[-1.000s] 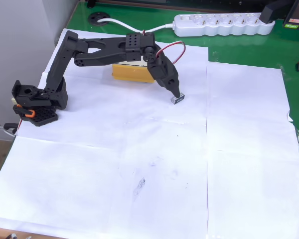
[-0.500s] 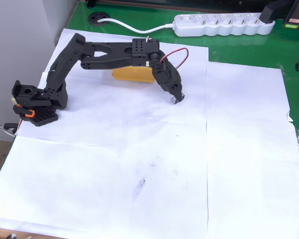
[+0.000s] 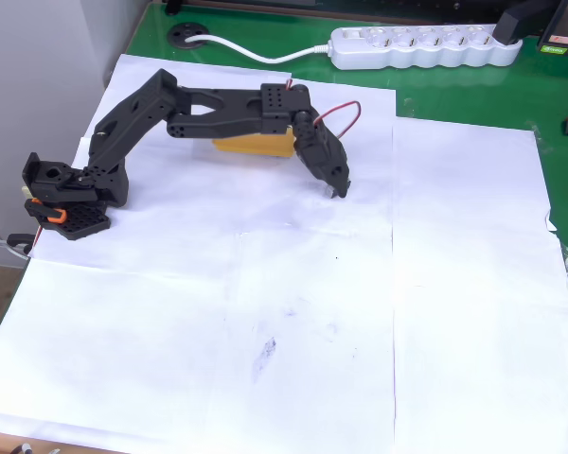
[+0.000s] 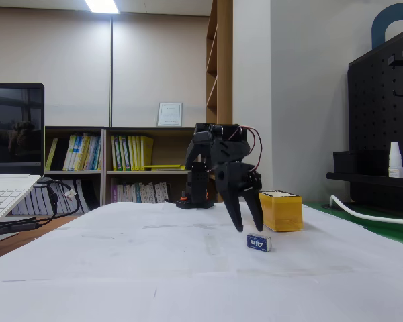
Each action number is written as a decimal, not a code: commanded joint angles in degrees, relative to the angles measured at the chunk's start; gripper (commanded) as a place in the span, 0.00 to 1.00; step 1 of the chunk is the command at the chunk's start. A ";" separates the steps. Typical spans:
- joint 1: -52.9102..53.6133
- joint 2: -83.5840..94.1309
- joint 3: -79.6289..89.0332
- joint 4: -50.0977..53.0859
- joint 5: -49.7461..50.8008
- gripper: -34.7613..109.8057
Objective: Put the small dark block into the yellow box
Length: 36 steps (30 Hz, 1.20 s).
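The small dark block (image 4: 258,242) lies flat on the white paper with its pale face towards the fixed camera. My black gripper (image 4: 249,228) hangs right over it, fingers apart and pointing down, tips just above and slightly behind the block, nothing held between them. In the overhead view the gripper (image 3: 338,192) covers the block almost wholly. The yellow box (image 3: 251,145) sits behind and left of the gripper, partly under my forearm. In the fixed view the yellow box (image 4: 282,211) stands just right of the fingers, its cream inside showing at the top.
White paper sheets (image 3: 360,312) cover the green table (image 3: 454,95). A white power strip (image 3: 421,45) and its cable lie along the back edge. My arm's base (image 3: 66,194) stands at the left. A laptop (image 4: 10,168) sits at the left of the fixed view.
The arm's elbow has swung right and the gripper has tipped steeper over the block. The block, seen at the fingertips a second ago, is now covered from above.
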 commanded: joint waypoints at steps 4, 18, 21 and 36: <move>-2.20 1.14 8.44 -0.26 -1.49 0.37; -3.34 4.13 8.88 -1.23 0.09 0.31; -3.25 4.48 8.88 -1.23 0.18 0.29; -3.43 0.62 7.12 -0.35 5.19 0.24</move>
